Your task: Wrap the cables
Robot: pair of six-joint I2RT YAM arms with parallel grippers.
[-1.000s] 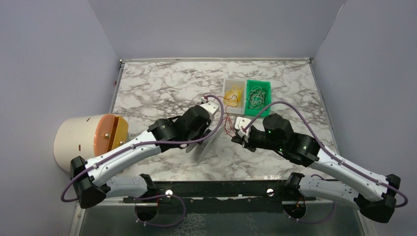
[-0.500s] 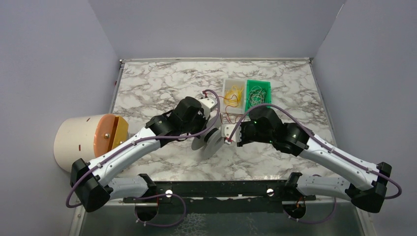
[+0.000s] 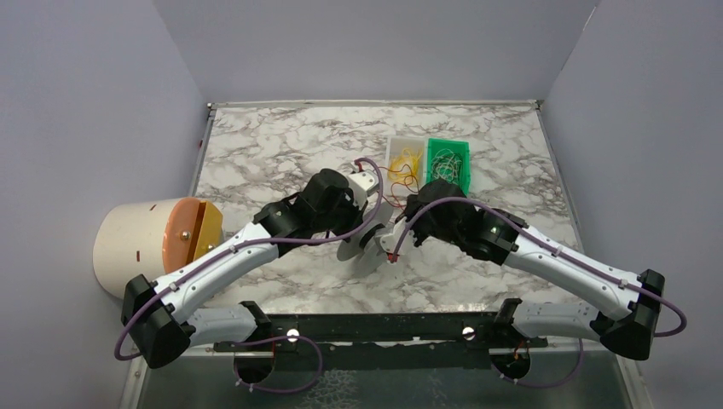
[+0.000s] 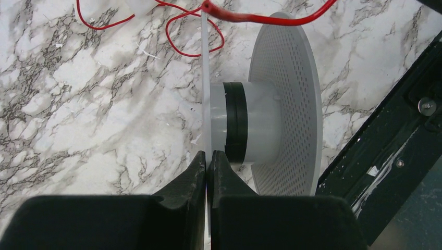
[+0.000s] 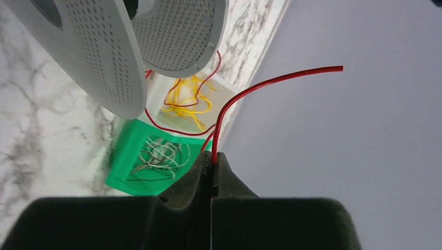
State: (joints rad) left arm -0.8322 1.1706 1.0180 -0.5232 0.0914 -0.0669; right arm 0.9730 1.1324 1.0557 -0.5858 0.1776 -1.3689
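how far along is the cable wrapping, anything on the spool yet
Early. Done: the left gripper is shut on the spool by its thin flange, and the right gripper is shut on the red wire near its free end. In hand: wire runs past the spool's rim. Left: all the winding; the hub shows no red turns, and loose loops lie on the table.

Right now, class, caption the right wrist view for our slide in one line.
Right gripper shut on a thin red wire near a perforated white plastic spool, green plastic bin beyond.
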